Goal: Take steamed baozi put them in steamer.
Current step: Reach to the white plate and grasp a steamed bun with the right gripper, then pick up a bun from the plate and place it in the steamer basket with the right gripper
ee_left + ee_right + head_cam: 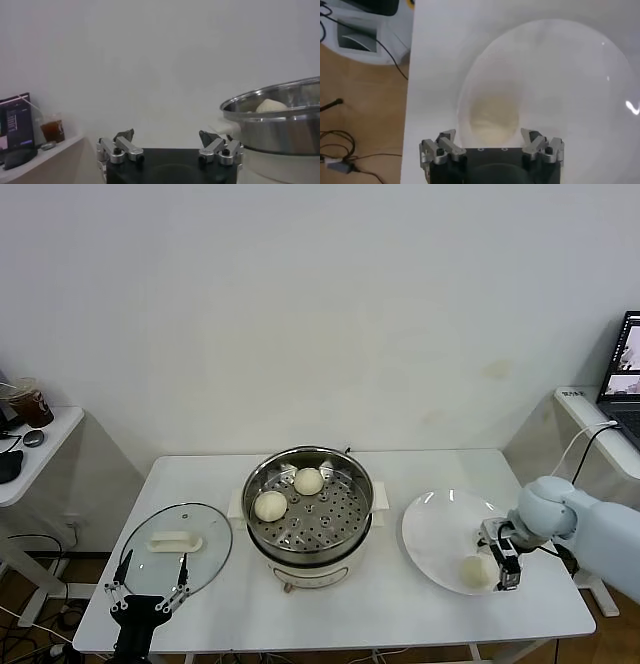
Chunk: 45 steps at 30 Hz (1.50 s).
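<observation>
The steamer (310, 509) stands mid-table with two baozi on its perforated tray, one at the left (270, 505) and one at the back (308, 480). A third baozi (476, 570) lies on the white plate (440, 529) at the right, near its front edge. My right gripper (503, 562) is open, low over the plate right beside this baozi. In the right wrist view the baozi (492, 117) sits just ahead of the spread fingers of the right gripper (492, 137). My left gripper (150, 589) is open and empty at the front left. No fourth baozi shows.
A round glass lid (178, 546) with a white handle lies flat left of the steamer, just ahead of my left gripper. The left wrist view shows the left gripper (167, 140), the steamer's rim (280, 125) and a baozi (270, 105). Side desks stand at both sides.
</observation>
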Each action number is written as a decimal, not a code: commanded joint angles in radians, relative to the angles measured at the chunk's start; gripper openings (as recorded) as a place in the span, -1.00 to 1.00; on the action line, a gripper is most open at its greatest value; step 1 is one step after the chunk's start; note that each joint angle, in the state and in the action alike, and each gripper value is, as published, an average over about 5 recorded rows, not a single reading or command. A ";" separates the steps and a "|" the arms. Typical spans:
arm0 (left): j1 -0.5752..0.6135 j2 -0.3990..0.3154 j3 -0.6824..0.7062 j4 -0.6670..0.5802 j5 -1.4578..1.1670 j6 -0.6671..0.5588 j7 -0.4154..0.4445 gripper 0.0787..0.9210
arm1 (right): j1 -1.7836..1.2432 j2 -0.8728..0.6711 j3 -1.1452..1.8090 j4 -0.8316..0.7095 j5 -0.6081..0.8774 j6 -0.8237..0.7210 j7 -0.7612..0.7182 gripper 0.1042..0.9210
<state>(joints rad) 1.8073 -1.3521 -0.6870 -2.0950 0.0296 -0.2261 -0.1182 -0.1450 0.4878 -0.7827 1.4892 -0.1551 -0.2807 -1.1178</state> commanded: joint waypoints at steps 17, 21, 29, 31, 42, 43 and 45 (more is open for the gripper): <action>-0.004 -0.006 0.000 -0.002 0.007 -0.001 -0.001 0.77 | 0.022 0.063 0.049 -0.070 0.029 -0.021 -0.036 0.13; -0.005 -0.003 0.000 -0.008 0.006 -0.001 -0.001 0.77 | 0.166 0.052 0.007 -0.052 0.076 -0.013 -0.090 0.12; -0.013 0.001 0.002 -0.019 0.000 0.000 0.000 0.77 | 0.548 0.122 -0.083 -0.039 0.245 0.003 -0.155 0.14; -0.014 0.003 0.003 -0.019 -0.001 0.000 -0.001 0.77 | 0.656 0.170 -0.131 -0.031 0.304 0.008 -0.148 0.14; -0.024 0.000 0.003 -0.020 -0.004 0.000 -0.001 0.77 | 0.854 0.540 -0.423 0.005 0.496 0.189 -0.015 0.14; -0.024 -0.001 0.001 -0.020 -0.004 -0.001 -0.001 0.77 | 0.842 0.575 -0.436 -0.006 0.484 0.227 -0.010 0.14; -0.023 -0.005 -0.002 -0.020 -0.004 -0.001 -0.002 0.77 | 0.816 0.640 -0.459 -0.032 0.445 0.307 -0.007 0.14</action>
<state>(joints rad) 1.7838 -1.3565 -0.6889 -2.1144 0.0255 -0.2271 -0.1202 0.5208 0.8277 -1.0454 1.4800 0.2073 -0.1800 -1.1815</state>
